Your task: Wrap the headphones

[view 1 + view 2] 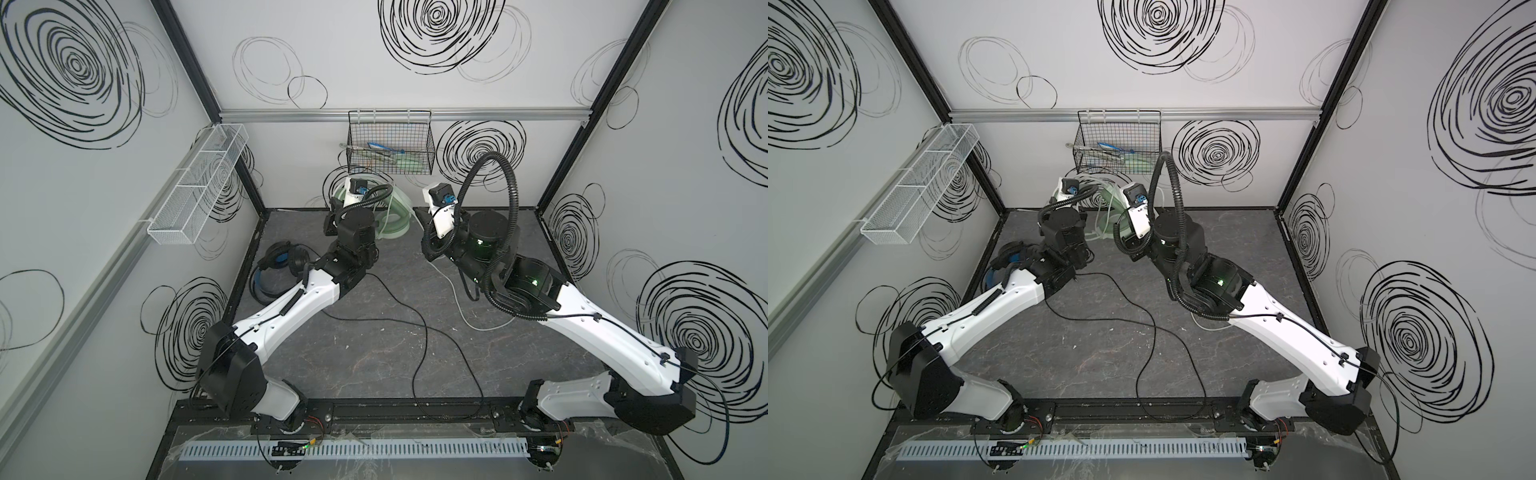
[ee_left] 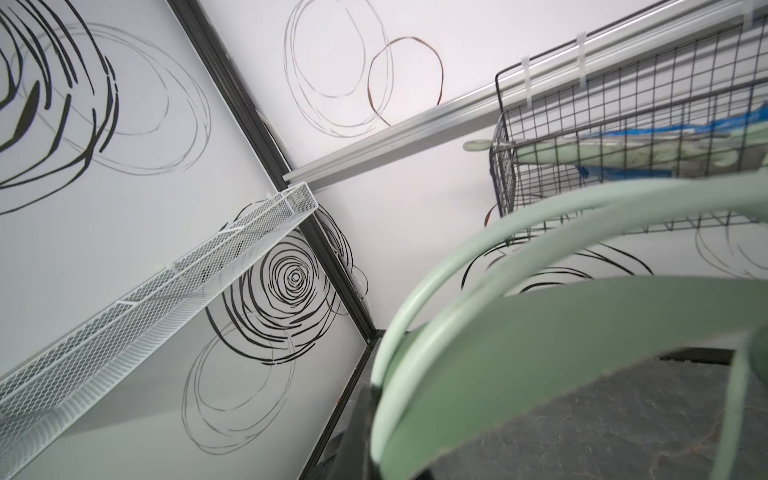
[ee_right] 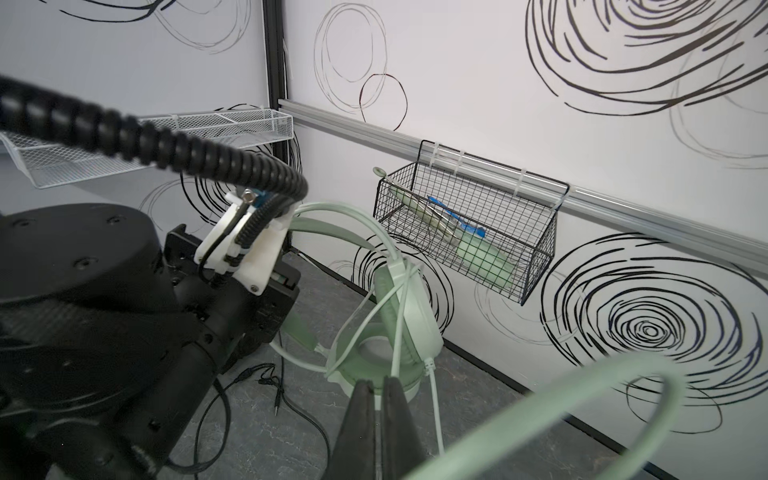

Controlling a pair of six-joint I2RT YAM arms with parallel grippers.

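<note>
Right wrist view shows the right tool (image 3: 377, 415) pinched shut on the cord (image 3: 623, 365) of the mint headset (image 3: 399, 316), whose band the left tool (image 3: 286, 316) clamps.

Both top views overhead; wrist views share basket (image 2: 540, 166) (image 3: 536, 249).

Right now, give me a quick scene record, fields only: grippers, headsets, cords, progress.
left gripper: shut on mint-green headset, at its band
right gripper: shut, pinching pale cord
mint-green headset: back of table, near the wall
pale cord: some strands looped over an ear cup, rest trailing on table
black headset: left edge of table, untouched
black cord: sprawled loose across table
progress: neither headset wrapped yet
</note>
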